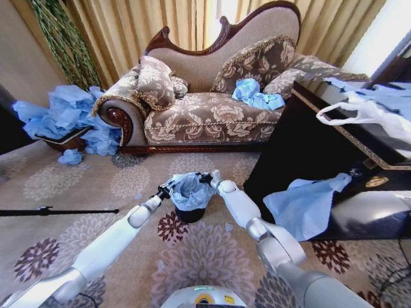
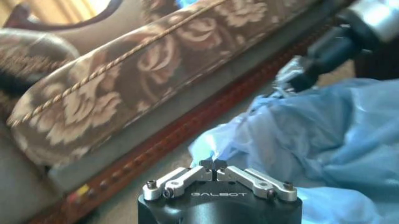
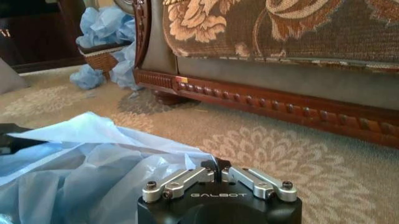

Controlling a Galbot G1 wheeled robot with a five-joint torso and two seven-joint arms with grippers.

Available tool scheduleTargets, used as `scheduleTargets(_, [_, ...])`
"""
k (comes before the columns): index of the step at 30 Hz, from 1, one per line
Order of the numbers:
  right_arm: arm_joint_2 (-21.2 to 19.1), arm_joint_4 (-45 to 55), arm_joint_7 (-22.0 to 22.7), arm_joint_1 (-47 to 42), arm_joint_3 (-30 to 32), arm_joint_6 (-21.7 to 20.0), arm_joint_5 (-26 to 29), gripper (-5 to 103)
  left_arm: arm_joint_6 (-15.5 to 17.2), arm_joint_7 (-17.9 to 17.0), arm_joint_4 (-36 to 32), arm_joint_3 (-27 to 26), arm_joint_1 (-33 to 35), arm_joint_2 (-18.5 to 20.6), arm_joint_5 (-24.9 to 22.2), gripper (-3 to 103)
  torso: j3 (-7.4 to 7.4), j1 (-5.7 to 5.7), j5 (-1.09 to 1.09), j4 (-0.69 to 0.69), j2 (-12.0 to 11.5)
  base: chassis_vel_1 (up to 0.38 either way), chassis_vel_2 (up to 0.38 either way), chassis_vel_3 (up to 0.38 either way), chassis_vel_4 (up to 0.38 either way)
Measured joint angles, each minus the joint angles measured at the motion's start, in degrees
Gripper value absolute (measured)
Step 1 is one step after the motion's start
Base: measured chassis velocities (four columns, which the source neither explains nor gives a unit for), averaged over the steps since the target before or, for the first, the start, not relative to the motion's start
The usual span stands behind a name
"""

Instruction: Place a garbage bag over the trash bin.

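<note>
The small black trash bin stands on the carpet in front of the sofa. A thin light-blue garbage bag is draped over its top and hides the rim. My left gripper is shut on the bag's left edge; the left wrist view shows its fingertips pinched on the film. My right gripper is shut on the bag's far right edge, and the right wrist view has its fingertips closed on the film. The bag is stretched between the two.
The patterned sofa stands close behind the bin, with its wooden base near my right gripper. A dark cabinet stands at the right with a larger blue bag against it. A basket with blue bags sits at the left.
</note>
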Motion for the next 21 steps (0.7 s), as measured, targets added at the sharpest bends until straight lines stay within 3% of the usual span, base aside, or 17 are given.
scheduleTargets(6, [0.15,-0.43,-0.02,0.68,0.04,0.00,1.65,0,1.98,-2.14,1.59,-0.95,-0.37,-0.73,-6.62,0,0.00,0.00,0.00,0.00,0.00,0.000,0.000,0.000,0.000])
scheduleTargets(9, [0.44,-2.11,-0.03,1.40,0.60,-0.03,2.83,0,3.63,-4.22,3.53,-1.90,-0.60,-2.01,-12.26,0,0.00,0.00,0.00,0.01,0.00,0.000,0.000,0.000,0.000])
scheduleTargets(13, [0.44,-2.77,-0.46,1.52,0.85,-0.19,2.87,0,4.48,-4.48,4.70,-2.25,-0.96,-2.93,-14.58,0,0.00,0.00,0.00,-0.01,0.00,0.000,0.000,0.000,0.000])
scheduleTargets(21, [0.47,-6.43,-0.69,2.14,3.66,-1.56,2.83,0,4.88,-3.55,8.22,-1.82,-2.13,-5.19,-14.78,0,0.00,0.00,0.00,-0.02,0.00,0.000,0.000,0.000,0.000])
